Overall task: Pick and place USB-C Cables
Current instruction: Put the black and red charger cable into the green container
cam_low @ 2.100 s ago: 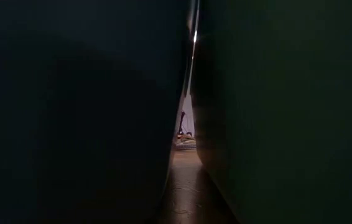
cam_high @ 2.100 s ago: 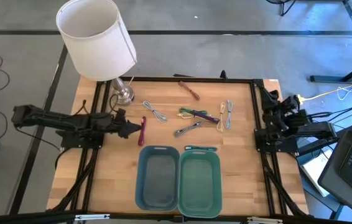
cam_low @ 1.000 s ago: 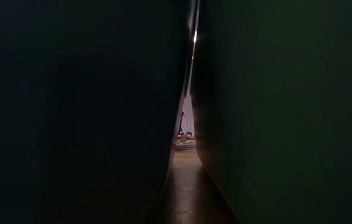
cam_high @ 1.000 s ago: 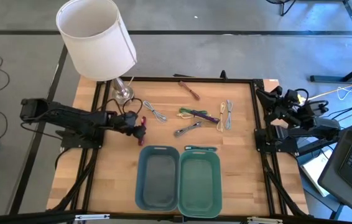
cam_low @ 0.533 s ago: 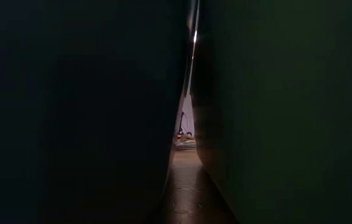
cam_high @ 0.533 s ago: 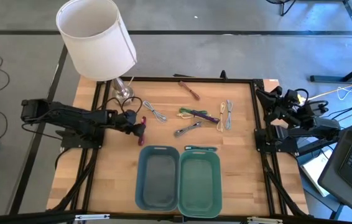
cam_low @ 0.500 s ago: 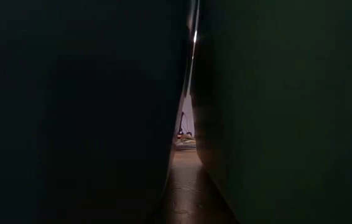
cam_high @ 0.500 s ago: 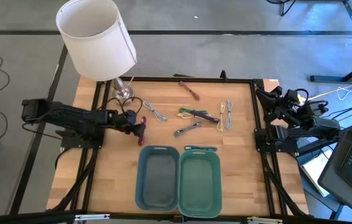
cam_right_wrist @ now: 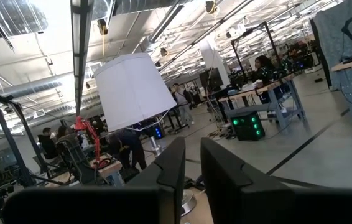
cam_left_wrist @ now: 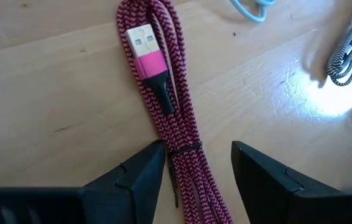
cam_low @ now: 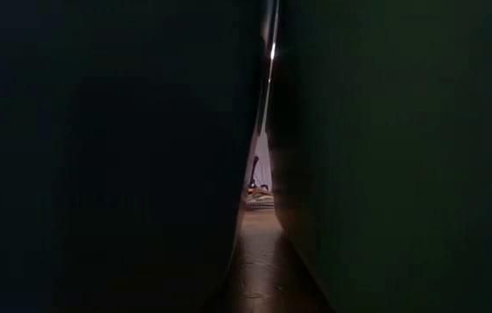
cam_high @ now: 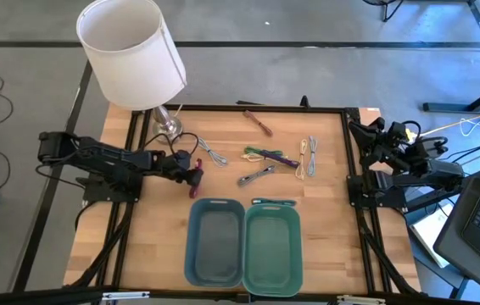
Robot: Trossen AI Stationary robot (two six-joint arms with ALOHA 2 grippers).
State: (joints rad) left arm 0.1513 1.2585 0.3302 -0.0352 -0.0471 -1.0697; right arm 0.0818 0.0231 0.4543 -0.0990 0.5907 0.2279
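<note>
A red braided USB-C cable bundle (cam_left_wrist: 163, 93) with a pink plug lies flat on the wood at the table's left (cam_high: 194, 182). My left gripper (cam_left_wrist: 196, 155) is open low over its near half, one finger on each side of the bundle and apart from it (cam_high: 194, 172). Other cables lie mid-table: a grey-white one (cam_high: 213, 155), a green and purple one (cam_high: 265, 155), a grey one (cam_high: 257, 175), a beige one (cam_high: 302, 157) and a brown one (cam_high: 258, 122). My right gripper (cam_right_wrist: 193, 152) waits raised at the table's right edge (cam_high: 360, 135), fingers nearly together with nothing between them.
A blue tray (cam_high: 215, 269) and a green tray (cam_high: 272, 275) stand side by side at the near edge, with a teal cable (cam_high: 272, 202) on the green tray's far rim. A lamp with a white shade (cam_high: 134, 51) stands at the far left. The trays block most of the low view.
My left arm has come down and opened its gripper over the red cable. The cable has stayed where it was.
</note>
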